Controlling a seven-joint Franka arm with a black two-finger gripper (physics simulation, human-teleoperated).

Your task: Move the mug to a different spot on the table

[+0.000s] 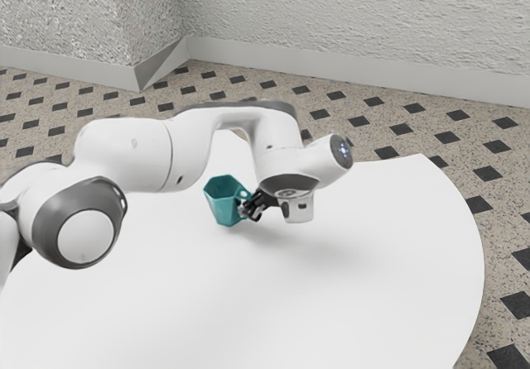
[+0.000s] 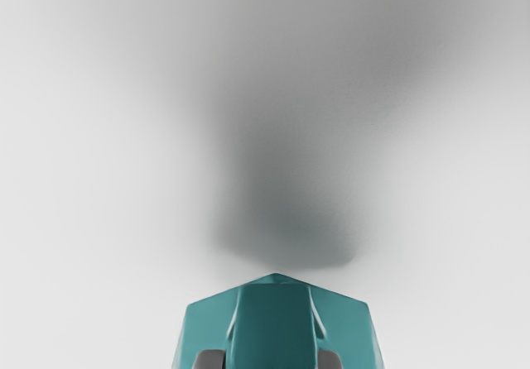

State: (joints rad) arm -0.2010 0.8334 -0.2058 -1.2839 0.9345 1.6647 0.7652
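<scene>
A teal mug (image 2: 352, 332) is being held close below the camera, its handle (image 2: 273, 328) being clamped between two grey pads (image 2: 211, 359). Beyond it, a dark blurred shadow (image 2: 290, 212) is being cast on the white table (image 2: 83, 137).

Nothing readable shows in either view: no lettering, label, brand, number or sign. The teal mug (image 1: 224, 199) has plain faceted sides, the white arm (image 1: 166, 158) with its grey joint caps carries no print, and the white tabletop (image 1: 348, 303) is blank. A small bright spot (image 1: 341, 147) on the round joint near the arm's hand is perhaps a glint or a light rather than a mark; it is too small to tell.
</scene>
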